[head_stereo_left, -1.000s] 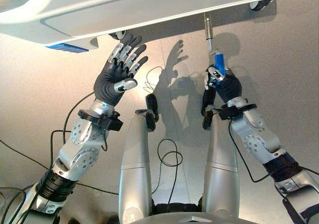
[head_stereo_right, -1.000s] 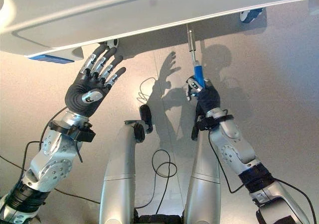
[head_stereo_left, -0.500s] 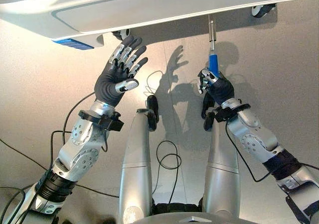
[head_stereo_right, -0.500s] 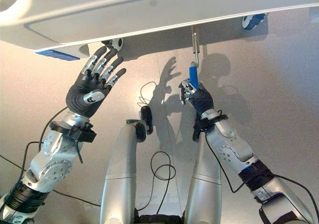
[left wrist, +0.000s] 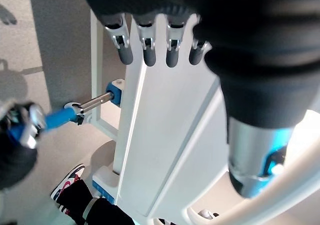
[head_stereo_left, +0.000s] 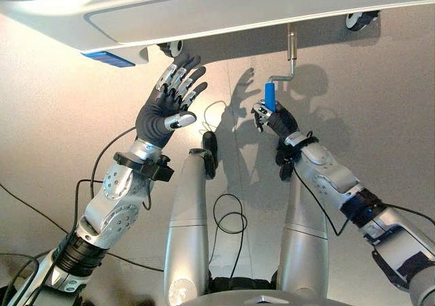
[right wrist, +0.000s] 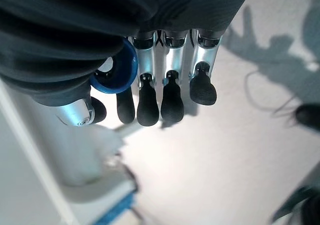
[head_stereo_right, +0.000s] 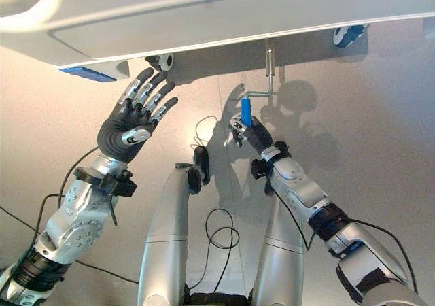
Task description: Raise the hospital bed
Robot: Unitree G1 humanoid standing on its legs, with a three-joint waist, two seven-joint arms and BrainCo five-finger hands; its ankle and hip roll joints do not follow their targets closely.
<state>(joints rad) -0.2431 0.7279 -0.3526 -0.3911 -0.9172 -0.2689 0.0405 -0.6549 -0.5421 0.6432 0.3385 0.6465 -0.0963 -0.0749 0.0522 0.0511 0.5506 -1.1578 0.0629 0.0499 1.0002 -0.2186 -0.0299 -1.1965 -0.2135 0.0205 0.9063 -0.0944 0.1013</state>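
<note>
The white hospital bed [head_stereo_left: 204, 13] spans the far edge of the eye views. From its end a metal crank shaft [head_stereo_left: 291, 44] comes toward me, bends left and ends in a blue handle [head_stereo_left: 270, 94]. My right hand [head_stereo_left: 275, 120] is shut on that handle; in the right wrist view its fingers [right wrist: 170, 100] curl beside the blue handle [right wrist: 117, 72]. My left hand [head_stereo_left: 163, 112] is open, fingers spread, raised just short of the bed's edge without touching it. The left wrist view shows the footboard [left wrist: 160, 135] past its straight fingers [left wrist: 150, 45], and the blue handle [left wrist: 57, 117].
Two casters sit under the bed frame, one [head_stereo_left: 173, 47] just beyond my left hand and one [head_stereo_left: 360, 20] at the far right. A blue panel [head_stereo_left: 109, 58] marks the bed's left corner. A person's shoe [left wrist: 67, 180] stands beside the bed.
The crank has turned: its blue handle swung from straight below the shaft round to the left, and my right hand went left with it. My left hand has kept its pose.
</note>
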